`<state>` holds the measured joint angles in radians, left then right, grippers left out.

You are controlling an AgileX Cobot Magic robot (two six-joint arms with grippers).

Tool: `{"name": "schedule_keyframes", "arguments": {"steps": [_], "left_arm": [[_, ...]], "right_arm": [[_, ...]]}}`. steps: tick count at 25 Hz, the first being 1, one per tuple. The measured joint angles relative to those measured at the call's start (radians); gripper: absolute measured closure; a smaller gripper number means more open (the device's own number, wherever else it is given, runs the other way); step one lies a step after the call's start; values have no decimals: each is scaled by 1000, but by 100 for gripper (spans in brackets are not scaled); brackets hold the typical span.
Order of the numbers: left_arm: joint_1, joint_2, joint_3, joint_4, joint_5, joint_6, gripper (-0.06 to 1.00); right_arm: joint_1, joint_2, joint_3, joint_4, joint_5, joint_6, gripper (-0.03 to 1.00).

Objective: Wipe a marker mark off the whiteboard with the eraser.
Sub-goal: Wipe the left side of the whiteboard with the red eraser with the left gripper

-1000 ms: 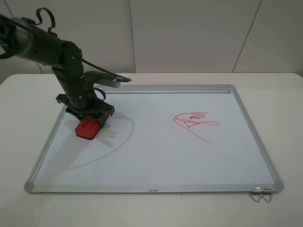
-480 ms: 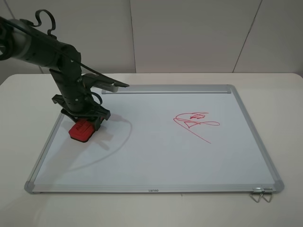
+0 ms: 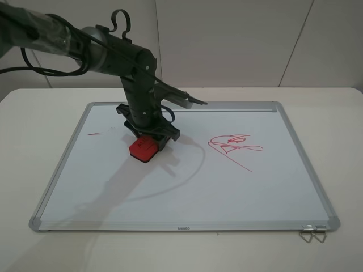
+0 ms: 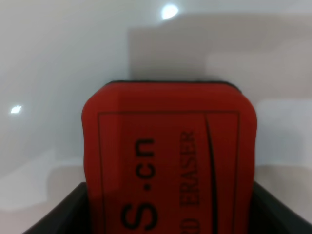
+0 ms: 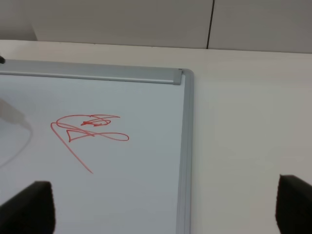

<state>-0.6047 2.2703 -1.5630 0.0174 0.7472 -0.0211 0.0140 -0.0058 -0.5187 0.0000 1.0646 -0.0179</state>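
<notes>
The whiteboard [image 3: 182, 225] lies flat on the table. My left gripper [image 3: 148, 138] is shut on the red eraser [image 3: 142, 149], which is pressed onto the board left of its middle. In the left wrist view the eraser [image 4: 168, 146] fills the space between the black fingers, with white board [image 4: 68, 53] beyond it. Of the marker mark, a short thin red dash [image 3: 95, 134] shows near the board's left edge. My right gripper [image 5: 161, 214] stands open with nothing in it, back from the board's near side, facing its right part; the exterior view does not show it.
A red looped scribble with a diagonal tail [image 3: 233, 145] sits right of the board's middle and also shows in the right wrist view [image 5: 87, 129]. A metal clip [image 3: 313, 232] hangs at the board's near right corner. A tray bar [image 3: 238, 106] runs along the far edge.
My left arm has swept right across the board with the eraser, from the left edge toward the middle. The short red dash now shows where the arm stood before.
</notes>
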Motion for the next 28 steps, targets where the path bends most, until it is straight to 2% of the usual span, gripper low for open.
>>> {"name": "schedule_keyframes", "arguments": {"steps": [5, 9, 13, 17, 28], "left_arm": [[-7, 16, -32, -36, 5, 6, 37], [24, 16, -34, -44, 23, -45, 37], [82, 16, -35, 9, 76, -91, 37], [141, 15, -36, 25, 111, -103, 37], [311, -51, 87, 76, 114, -104, 37]], "right_arm": [[0, 0, 0, 0, 0, 0, 14], [0, 0, 0, 0, 0, 0, 14], [0, 0, 0, 0, 0, 0, 14], [0, 0, 0, 0, 0, 0, 14], [0, 0, 0, 0, 0, 0, 14]]}}
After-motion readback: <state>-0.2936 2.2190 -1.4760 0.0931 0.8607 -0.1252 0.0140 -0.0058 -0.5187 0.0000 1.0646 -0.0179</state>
